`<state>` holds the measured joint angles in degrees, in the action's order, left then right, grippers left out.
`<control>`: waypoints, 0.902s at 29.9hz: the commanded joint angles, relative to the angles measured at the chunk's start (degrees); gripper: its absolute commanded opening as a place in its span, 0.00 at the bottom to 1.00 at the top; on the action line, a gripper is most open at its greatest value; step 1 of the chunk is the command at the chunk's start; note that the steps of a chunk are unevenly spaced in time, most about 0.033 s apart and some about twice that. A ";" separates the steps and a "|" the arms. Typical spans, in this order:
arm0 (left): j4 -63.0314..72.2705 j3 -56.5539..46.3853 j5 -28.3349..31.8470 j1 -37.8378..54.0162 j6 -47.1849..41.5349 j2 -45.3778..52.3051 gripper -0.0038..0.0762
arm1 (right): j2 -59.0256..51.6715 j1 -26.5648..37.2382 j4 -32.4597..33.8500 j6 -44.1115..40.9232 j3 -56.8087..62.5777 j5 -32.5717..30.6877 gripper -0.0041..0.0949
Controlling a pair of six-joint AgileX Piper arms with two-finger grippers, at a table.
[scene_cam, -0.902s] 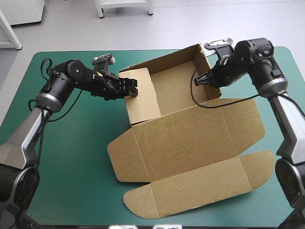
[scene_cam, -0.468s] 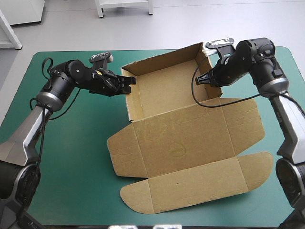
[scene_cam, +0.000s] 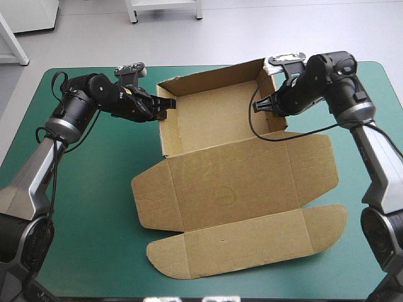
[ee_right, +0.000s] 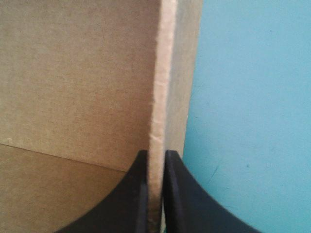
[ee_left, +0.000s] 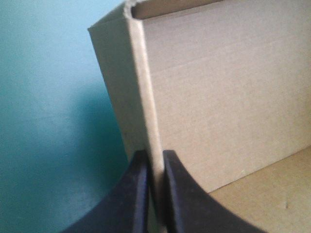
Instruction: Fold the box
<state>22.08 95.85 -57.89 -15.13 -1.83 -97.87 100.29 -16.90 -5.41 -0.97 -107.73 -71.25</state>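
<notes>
We are gripping the brown cardboard box (scene_cam: 214, 123) from 2 sides; it is sitting on the teal-green table cover (scene_cam: 94, 214) toward the far edge, an open tray with its wide lid (scene_cam: 233, 189) lying flat toward the near edge. Our left gripper (scene_cam: 165, 106) is pinching the tray's left wall (ee_left: 143, 87) at its top edge, the black fingers (ee_left: 136, 194) nearly closed with only the board between them; our right gripper (scene_cam: 259, 107) is clamping the right wall (ee_right: 163, 73) in the same way. Compared with earlier, the left wall is no longer leaning in over the tray floor but standing upright; the whole box is now lying slightly farther toward the table's left edge.
</notes>
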 commanded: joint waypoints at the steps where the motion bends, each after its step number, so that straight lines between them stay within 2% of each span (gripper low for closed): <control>1: -3.99 3.41 -0.09 -1.85 -2.30 2.54 0.04 | -1.05 -4.22 -2.02 -1.77 -1.78 -0.12 0.05; 6: -9.29 3.41 -4.66 -2.61 -2.63 2.11 0.04 | 1.31 -8.96 2.35 -6.17 -1.78 -0.12 0.04; 13: -13.69 3.41 -7.38 -2.61 -2.63 -0.13 0.04 | 2.86 -9.91 1.76 -10.38 -1.68 -0.12 0.05; 27: -13.68 6.24 -4.78 -2.61 -1.68 -3.49 0.04 | 5.59 -11.60 3.36 -12.40 4.47 -0.21 0.04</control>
<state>5.28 98.85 -66.07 -16.78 -4.93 -103.86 108.73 -27.65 0.63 -14.70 -103.17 -71.17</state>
